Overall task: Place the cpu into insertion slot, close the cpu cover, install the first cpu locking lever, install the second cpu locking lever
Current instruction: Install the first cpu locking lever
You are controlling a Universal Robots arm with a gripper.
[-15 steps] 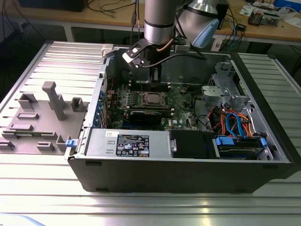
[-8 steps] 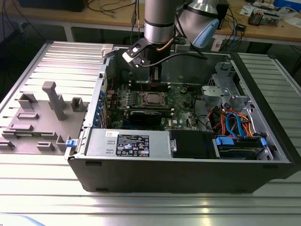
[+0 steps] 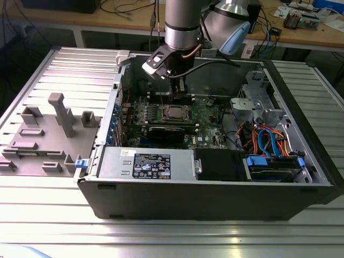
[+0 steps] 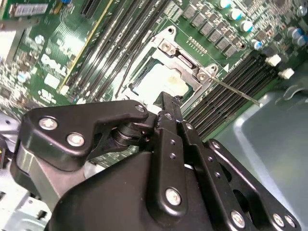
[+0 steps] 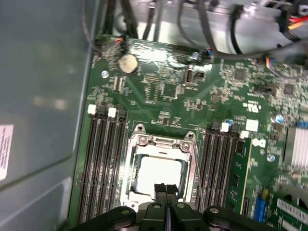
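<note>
Claw (image 5: 166, 188) shut tight, fingers pressed together, gripping nothing, poised over the cpu cover (image 5: 163, 142) edge; cpu (image 5: 157, 171) visible through the cover's window.

hidden: one edge of pale silvery square cpu (image 5: 159, 172) under black gripper (image 5: 166, 189) | cut off: grey robot arm (image 3: 183, 21), exterior view's top edge

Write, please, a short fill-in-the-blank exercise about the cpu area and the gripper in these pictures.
1. The circuit board around the cpu is ___.
2. The cpu shows through the central ___ of the cpu cover.
3. In the first wrist view, the gripper above the cpu is ___ and holds nothing.
Missing words: green; window; shut.
</note>
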